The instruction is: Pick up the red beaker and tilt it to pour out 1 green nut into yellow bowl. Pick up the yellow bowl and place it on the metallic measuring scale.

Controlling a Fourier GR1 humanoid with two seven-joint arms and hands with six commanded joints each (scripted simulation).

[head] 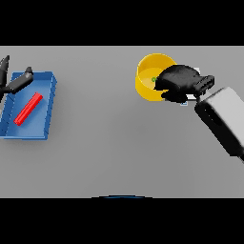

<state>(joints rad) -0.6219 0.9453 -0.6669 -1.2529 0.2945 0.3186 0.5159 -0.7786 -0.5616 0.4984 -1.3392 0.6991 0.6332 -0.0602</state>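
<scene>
Grey, smooth and unmarked, the bench [119,143] carries no writing or labels that can be read. Nearest, at about four o'clock, the right arm's white and grey forearm runs off the right edge, cut short there. At nine o'clock sits a blue tray [45,102] with low walls, a red beaker [28,108] lying flat in it on a slant, looking like a slim rod. Over the tray's far-left corner the left hand [14,83] shows dark, with straight fingers spread and holding nothing, partly cut off by the left edge. Farther off, at one o'clock, the round yellow bowl [145,78] holds a small green nut [154,79]. The right hand [180,82], matte black, curls its fingers over the bowl's right rim, hiding that side. A white sliver under the hand is hard to make out.
</scene>
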